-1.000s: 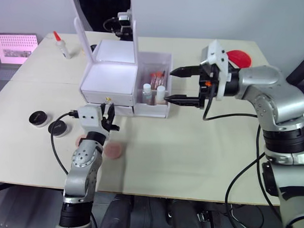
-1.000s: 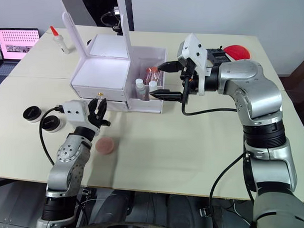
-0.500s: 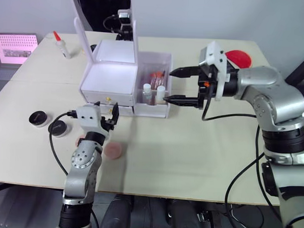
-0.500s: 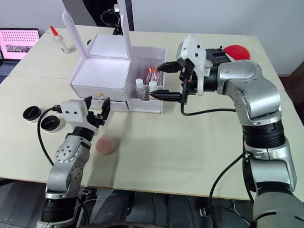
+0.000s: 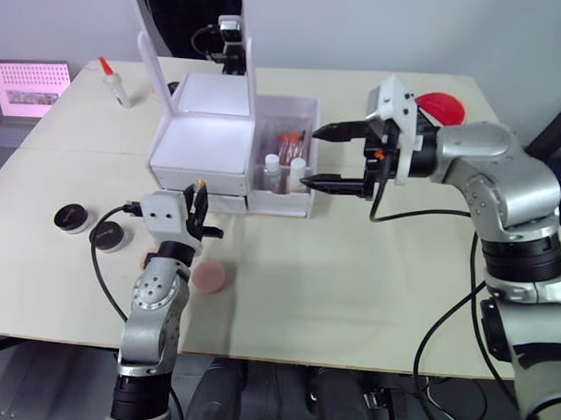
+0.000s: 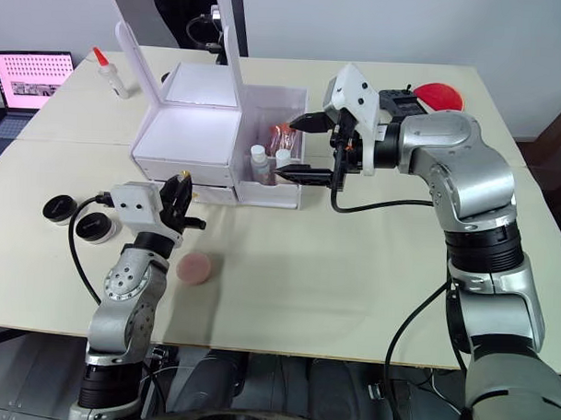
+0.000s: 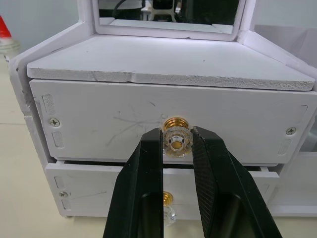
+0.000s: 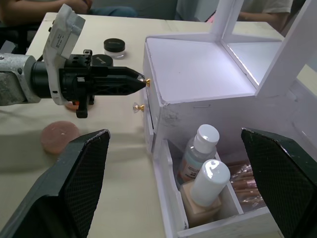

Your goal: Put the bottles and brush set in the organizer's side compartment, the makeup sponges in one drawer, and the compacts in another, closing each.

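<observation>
The white organizer (image 5: 204,145) stands with its mirror lid (image 5: 189,21) up and the top drawer pushed in, the lower one slightly open. My left gripper (image 7: 177,135) is shut on the top drawer's gold knob (image 7: 177,144); the lower knob (image 7: 168,198) sits just below. The two bottles (image 8: 198,148) (image 8: 208,186) and the brush set (image 5: 288,142) stand in the side compartment (image 5: 307,110). My right gripper (image 5: 315,158) hovers open and empty beside that compartment. One makeup sponge (image 5: 209,277) lies by my left arm; another (image 5: 149,258) peeks out behind it. Two compacts (image 5: 70,218) (image 5: 107,236) lie at the left.
A red-tipped glue bottle (image 5: 114,84) and a laptop (image 5: 27,89) sit at the far left. A red disc (image 5: 441,107) lies behind my right arm. A person's arms (image 8: 74,4) show past the table's far side. A cable trails from my left wrist.
My left gripper has lifted to the top drawer's knob, and its fingers, partly open half a second ago, have come together on it. The right arm has barely moved.
</observation>
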